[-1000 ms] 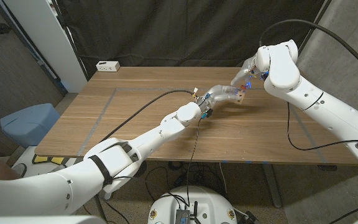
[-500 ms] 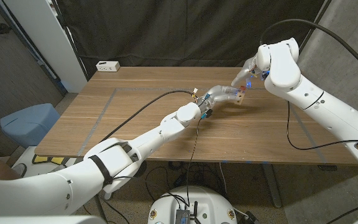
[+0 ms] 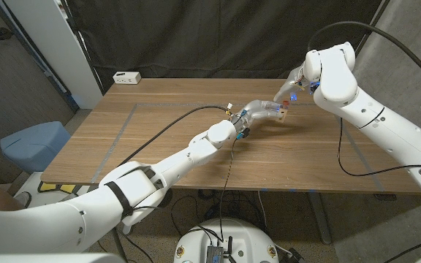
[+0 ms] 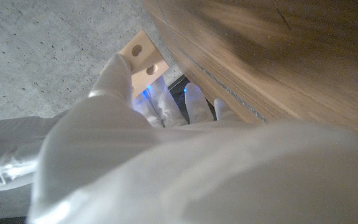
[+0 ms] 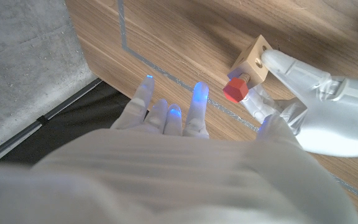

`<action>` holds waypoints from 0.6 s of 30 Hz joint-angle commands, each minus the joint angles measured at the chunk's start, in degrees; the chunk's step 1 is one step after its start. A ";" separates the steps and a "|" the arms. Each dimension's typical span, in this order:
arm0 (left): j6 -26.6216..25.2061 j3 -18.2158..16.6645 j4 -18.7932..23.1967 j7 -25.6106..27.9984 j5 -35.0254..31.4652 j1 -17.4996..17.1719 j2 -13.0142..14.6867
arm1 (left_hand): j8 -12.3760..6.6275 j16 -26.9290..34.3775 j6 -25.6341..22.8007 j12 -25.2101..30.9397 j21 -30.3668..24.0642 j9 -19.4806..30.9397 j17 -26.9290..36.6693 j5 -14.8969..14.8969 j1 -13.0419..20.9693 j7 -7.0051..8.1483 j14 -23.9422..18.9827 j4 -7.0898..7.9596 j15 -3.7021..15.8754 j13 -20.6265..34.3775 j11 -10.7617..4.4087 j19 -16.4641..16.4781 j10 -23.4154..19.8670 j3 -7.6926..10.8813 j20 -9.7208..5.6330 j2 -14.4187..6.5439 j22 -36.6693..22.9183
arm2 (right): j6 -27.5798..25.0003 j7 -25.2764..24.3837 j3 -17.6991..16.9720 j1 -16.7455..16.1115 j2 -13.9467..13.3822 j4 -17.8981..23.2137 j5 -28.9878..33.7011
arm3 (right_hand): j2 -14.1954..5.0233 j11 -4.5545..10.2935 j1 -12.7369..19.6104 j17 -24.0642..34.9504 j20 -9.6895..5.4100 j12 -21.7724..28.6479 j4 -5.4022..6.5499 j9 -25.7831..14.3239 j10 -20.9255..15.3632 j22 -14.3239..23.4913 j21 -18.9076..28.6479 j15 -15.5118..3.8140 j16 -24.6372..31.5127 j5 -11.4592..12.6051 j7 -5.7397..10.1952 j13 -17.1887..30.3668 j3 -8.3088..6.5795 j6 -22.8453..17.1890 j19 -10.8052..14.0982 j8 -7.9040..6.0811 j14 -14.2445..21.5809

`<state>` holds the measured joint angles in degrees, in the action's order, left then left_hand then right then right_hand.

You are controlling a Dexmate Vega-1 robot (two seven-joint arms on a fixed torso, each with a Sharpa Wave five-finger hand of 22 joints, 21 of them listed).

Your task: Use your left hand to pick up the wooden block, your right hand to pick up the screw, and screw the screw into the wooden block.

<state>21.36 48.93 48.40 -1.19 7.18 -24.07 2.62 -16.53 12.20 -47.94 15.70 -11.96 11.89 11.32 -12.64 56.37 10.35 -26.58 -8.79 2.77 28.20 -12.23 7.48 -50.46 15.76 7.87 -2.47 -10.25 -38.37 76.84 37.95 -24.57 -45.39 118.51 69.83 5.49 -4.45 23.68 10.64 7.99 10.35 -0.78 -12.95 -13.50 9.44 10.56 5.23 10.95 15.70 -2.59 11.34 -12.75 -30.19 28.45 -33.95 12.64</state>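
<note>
wooden block [image 5: 253, 59] gripped by left hand [image 5: 319, 115], red-headed screw [image 5: 235, 89] seemingly in it; right hand [image 5: 166, 118] spread, empty.

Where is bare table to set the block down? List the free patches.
Free: the wide stretch of table between the white power strip and the left arm; the near right corner. Crowded: around the wooden block, held by the left hand, right hand beside it.

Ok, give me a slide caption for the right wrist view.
Left hand holds the wooden block with the red-headed screw seated in it; right hand open nearby.
</note>
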 commanded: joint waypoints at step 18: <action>-0.49 0.07 0.84 0.15 -0.16 -0.24 0.18 | -0.13 -0.03 -4.86 0.37 0.13 0.37 0.23 -0.49 -0.25 -1.01 -0.64 0.38 3.20 4.69 -0.09 0.02 -0.68 0.61 0.42 -1.37 -0.33 | 0.60 -7.93 -3.05 -1.02 -6.45 3.52 -17.46 | -2.89 1.28 8.98 0.08 0.82 0.14 -5.60 0.87 6.61 0.26 0.05 0.83 -0.25 -0.29 1.22 0.27 -3.42 6.62 -1.59 4.38 -3.62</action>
<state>20.99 48.91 49.36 -0.89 7.06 -24.38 2.88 -16.26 12.20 -47.94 15.74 -11.96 11.89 11.32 -12.81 56.37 10.35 -26.58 -8.78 2.76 28.20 -12.25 7.48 -50.45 15.77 7.87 -2.47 -10.25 -37.39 71.98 34.64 -26.06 -48.96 120.92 58.09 2.70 -3.24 31.55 10.65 8.81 10.36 -5.57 -11.98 -7.60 9.45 10.57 6.13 10.58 15.73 -1.42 11.33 -15.77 -24.02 27.21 -29.85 9.27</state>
